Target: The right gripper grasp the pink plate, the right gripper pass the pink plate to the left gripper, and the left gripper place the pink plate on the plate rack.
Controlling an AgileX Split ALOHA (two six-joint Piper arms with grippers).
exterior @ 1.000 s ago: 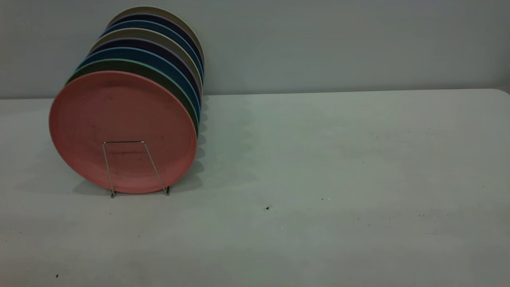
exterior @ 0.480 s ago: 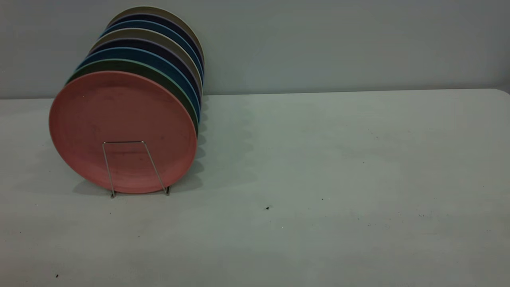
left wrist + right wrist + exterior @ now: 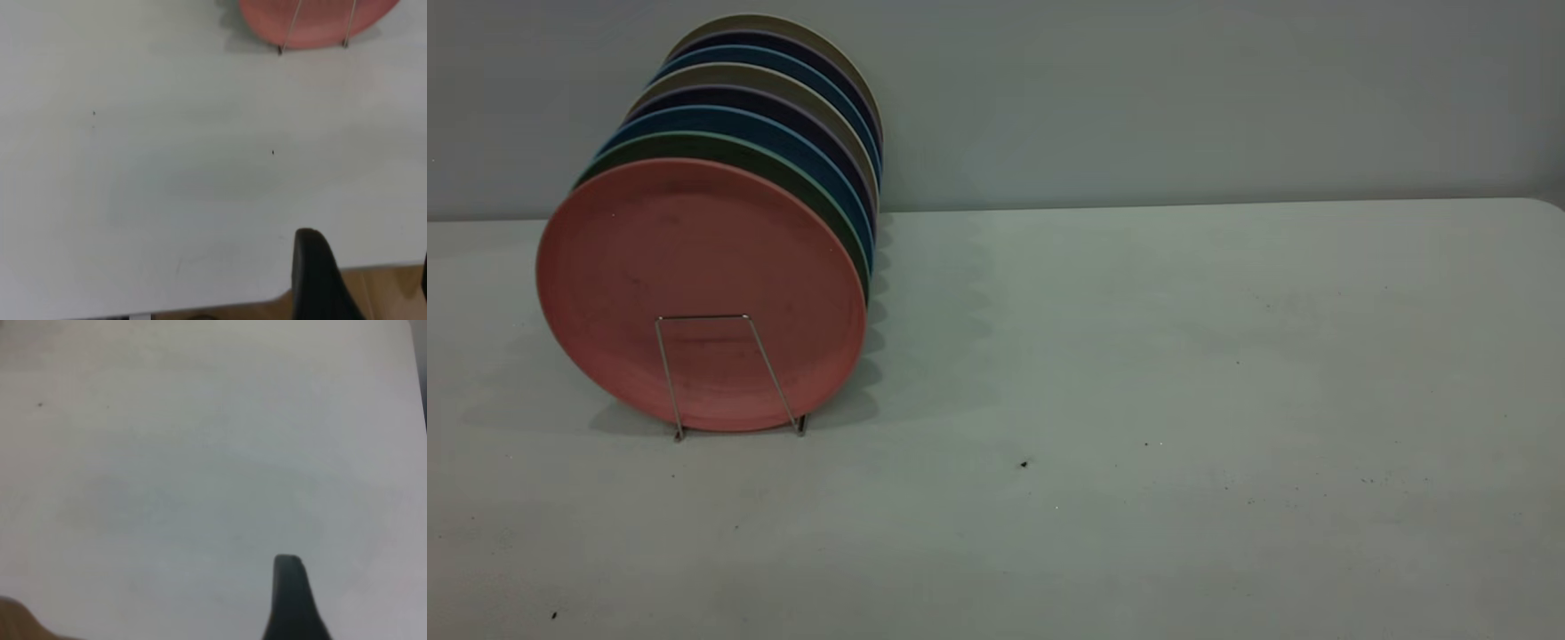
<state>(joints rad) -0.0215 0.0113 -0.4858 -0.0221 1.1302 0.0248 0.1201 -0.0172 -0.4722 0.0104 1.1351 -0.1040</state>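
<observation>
Looks like you're basically done here: the pink plate [image 3: 701, 289] is already standing upright at the front of the plate rack [image 3: 725, 373], upper left of the exterior frame, leaning against the green plate [image 3: 783, 169] with more plates behind it. Neither arm shows in that view. In the wrist views, the left gripper [image 3: 320, 280] and the right gripper [image 3: 290, 597] each show one dark finger, holding nothing; spread or closed, I can't tell. The table [image 3: 1138, 400] is pale, a bit speckled, with a plain wall [image 3: 1183, 89] behind.
</observation>
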